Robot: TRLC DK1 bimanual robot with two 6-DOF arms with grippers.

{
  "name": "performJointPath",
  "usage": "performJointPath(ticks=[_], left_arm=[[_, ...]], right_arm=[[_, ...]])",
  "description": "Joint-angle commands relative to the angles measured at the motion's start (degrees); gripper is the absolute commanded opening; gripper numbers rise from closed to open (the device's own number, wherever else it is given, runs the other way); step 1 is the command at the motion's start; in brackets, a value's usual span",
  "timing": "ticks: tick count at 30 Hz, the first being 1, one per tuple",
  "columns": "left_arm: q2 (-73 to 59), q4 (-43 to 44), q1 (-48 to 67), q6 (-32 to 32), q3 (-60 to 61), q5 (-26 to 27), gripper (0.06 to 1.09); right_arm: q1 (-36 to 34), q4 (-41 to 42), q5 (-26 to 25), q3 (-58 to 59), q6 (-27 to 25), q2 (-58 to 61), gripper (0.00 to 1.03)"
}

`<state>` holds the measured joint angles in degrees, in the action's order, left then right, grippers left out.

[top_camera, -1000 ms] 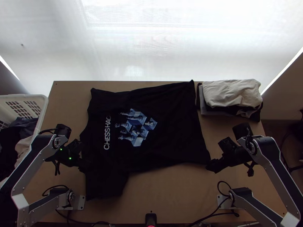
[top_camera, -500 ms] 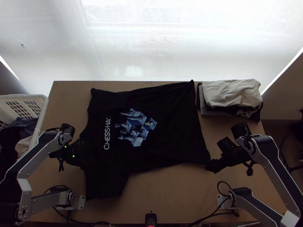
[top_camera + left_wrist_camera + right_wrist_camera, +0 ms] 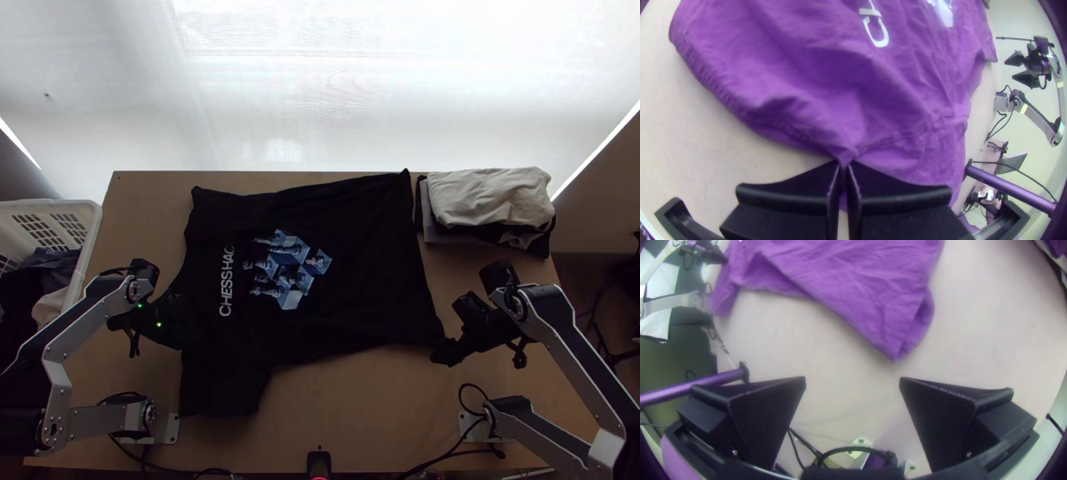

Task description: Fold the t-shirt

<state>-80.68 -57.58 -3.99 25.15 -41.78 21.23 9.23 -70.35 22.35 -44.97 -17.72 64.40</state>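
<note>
Folding calls for a flat garment and a fixed grip point, and the present layout appears to serve both. The t-shirt point(image 3: 368, 280) lies spread on the table point(image 3: 360, 424), printed side up, across the middle and left part of the surface. The left claw point(image 3: 843, 164) is clenched on a pinch of fabric where the collar point(image 3: 713, 84) meets the shoulder seam point(image 3: 911, 132), on the side nearer the table's near edge. The seam junction probably gives a firm hold for drawing the near side inward. Shallow creases radiate from the pinch.

The right claw point(image 3: 852, 378) is released, its fingers wide apart, just beside the near hem corner point(image 3: 900, 346). This position suggests a matching grip at the hem, so that both ends of the near side can be folded together. Missing the upper layer at that corner would skew the fold.

Orientation: the neck opening points toward the table's left edge and the hem toward its right edge. The long axis, neck to hem, runs roughly parallel to the near edge. The near sleeve point(image 3: 224, 384) projects toward the near edge.

A stack of folded garments point(image 3: 488, 196) occupies the table's far right corner. A white basket point(image 3: 88, 210) stands beside the left edge.
</note>
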Motion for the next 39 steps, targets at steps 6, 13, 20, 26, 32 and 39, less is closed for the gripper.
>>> performJointPath(ticks=[6,13,20,26,32,39], left_arm=[[1.41,-0.69,-0.41,0.08,-0.14,-0.05,0.09],[1.50,-0.87,-1.72,0.25,-0.94,-0.23,0.09],[0.62,-0.87,-0.49,-0.71,-2.43,-0.14,0.09],[0.53,-1.13,-1.55,-0.10,-2.78,-0.23,0.09],[0.35,-1.13,-3.92,1.04,-3.04,-0.32,0.09],[6.07,-0.95,-11.57,0.87,-7.00,3.81,0.09]], right_arm=[[-0.18,9.09,-1.17,0.59,-2.94,10.48,0.95],[-1.41,13.83,-3.19,2.26,-2.94,11.89,0.84],[0.17,17.00,-3.19,1.03,-2.85,15.05,0.65],[-0.45,17.17,-3.19,2.08,-3.12,17.25,0.61],[0.35,16.91,-3.28,3.13,-4.43,17.42,0.13],[-0.09,11.90,-3.19,-3.54,-4.70,7.76,0.03]])
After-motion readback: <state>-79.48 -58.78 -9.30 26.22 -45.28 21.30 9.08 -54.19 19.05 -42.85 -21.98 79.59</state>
